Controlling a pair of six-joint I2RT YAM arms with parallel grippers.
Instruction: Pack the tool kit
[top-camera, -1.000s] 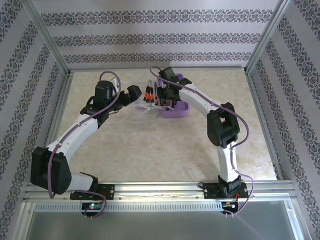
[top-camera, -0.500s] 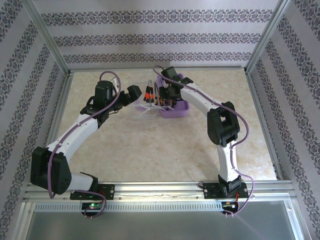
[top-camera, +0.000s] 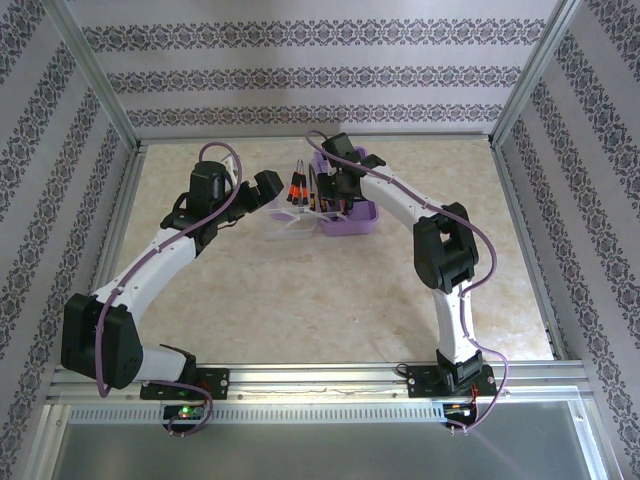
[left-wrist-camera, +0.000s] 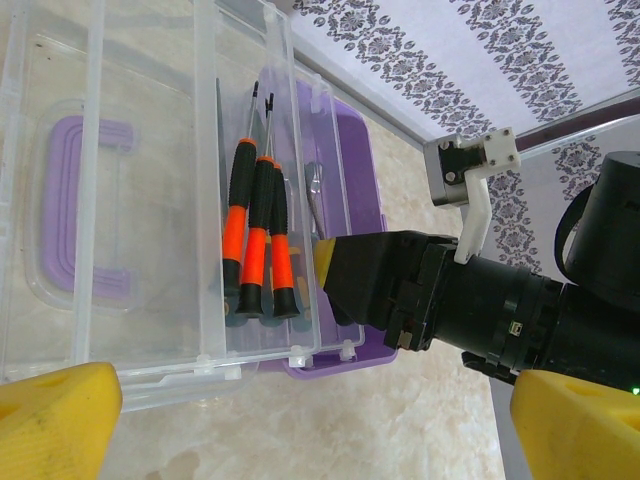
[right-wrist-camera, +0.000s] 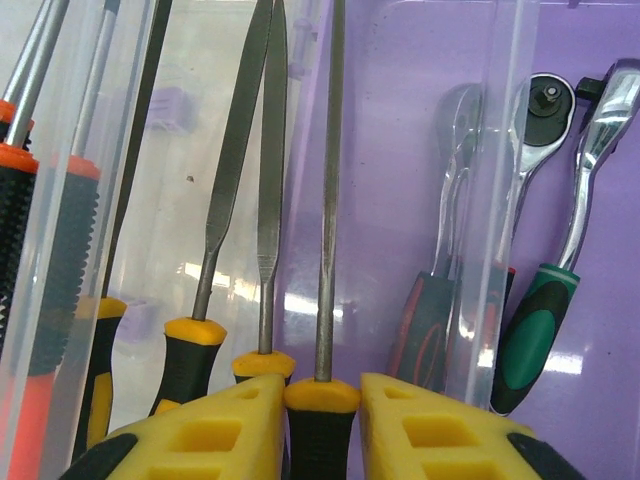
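Observation:
The tool kit (top-camera: 352, 218) lies open at the back of the table, its lilac base (left-wrist-camera: 352, 150) beside the clear lid (left-wrist-camera: 150, 130) with the purple handle (left-wrist-camera: 72, 215). Orange-and-black screwdrivers (left-wrist-camera: 258, 235) lie along the lid's edge. My right gripper (right-wrist-camera: 322, 420) reaches down into the base (right-wrist-camera: 400, 150), its yellow pads against the black, yellow-collared handle of a thin file (right-wrist-camera: 327, 200), shut on it. Two more files (right-wrist-camera: 268, 180) lie to its left and ratchets (right-wrist-camera: 545, 110) to its right. My left gripper (left-wrist-camera: 315, 420) hovers wide open at the left edge of the kit, holding nothing.
Patterned walls and aluminium frame rails (top-camera: 100, 90) close in the beige table (top-camera: 300, 300) on three sides. My right gripper (top-camera: 338, 182) stands low over the kit, and my left gripper higher at its left edge. A clear divider wall (right-wrist-camera: 505, 200) runs between the files and ratchets.
The right wrist has shifted very slightly over the lilac base. The left arm and the kit have stayed where they were.

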